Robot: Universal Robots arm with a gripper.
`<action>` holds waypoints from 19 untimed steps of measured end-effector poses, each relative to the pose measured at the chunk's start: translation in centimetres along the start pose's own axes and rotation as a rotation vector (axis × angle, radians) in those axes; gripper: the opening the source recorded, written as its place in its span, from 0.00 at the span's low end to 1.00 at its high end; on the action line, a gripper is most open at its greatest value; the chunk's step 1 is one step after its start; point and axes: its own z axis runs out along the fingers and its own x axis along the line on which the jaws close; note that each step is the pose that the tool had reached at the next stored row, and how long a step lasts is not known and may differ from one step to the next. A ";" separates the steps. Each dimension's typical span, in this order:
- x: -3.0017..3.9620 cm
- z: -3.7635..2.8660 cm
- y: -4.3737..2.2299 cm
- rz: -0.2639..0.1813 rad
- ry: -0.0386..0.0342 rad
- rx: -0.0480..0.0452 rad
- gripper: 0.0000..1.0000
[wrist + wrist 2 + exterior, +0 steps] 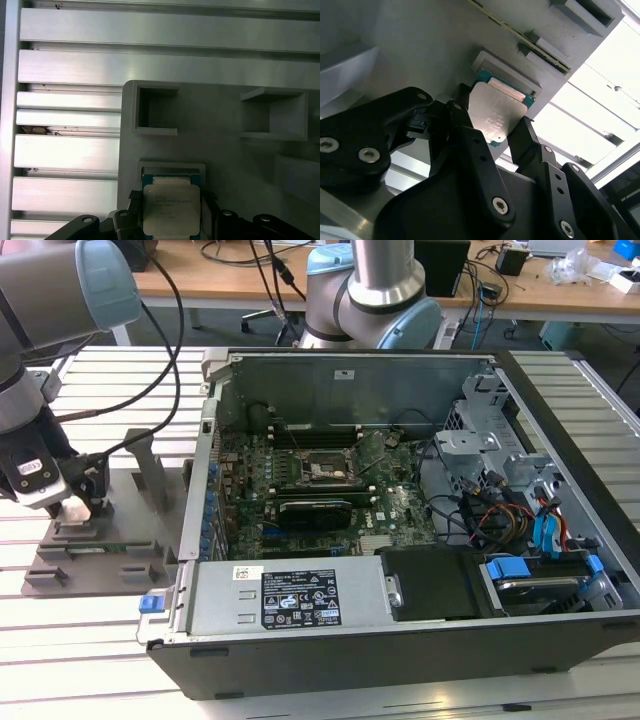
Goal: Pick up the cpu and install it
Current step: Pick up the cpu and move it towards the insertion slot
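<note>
The cpu (496,111) is a flat square chip with a silver-grey top plate and a thin green edge. It sits between my gripper's (490,124) two black fingers (522,136), which press on its opposite sides. It still sits in a shallow square recess (171,169) of the grey holder tray (225,115). In the first wrist view the cpu (171,210) is held by the gripper (171,201) in the tray. In the exterior view my gripper (75,506) is low over the holder tray (100,552), at the exterior view's left, well apart from the motherboard socket (325,470).
An open computer case (400,630) lies at the middle, with cables and a drive cage (500,500) on the exterior view's right. The holder tray has upright posts (150,465) and other pockets (155,110). Both rest on a slatted aluminium table (90,660). A second arm's base (375,290) stands behind the case.
</note>
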 end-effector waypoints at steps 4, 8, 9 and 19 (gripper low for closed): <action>-0.01 -0.39 0.01 0.000 -0.0001 -0.0001 0.55; -0.01 -0.64 0.01 0.000 -0.0002 -0.0001 0.55; -0.01 -0.67 0.01 0.000 -0.0002 -0.0001 0.55; -0.01 -1.07 0.02 0.000 -0.0001 -0.0001 0.55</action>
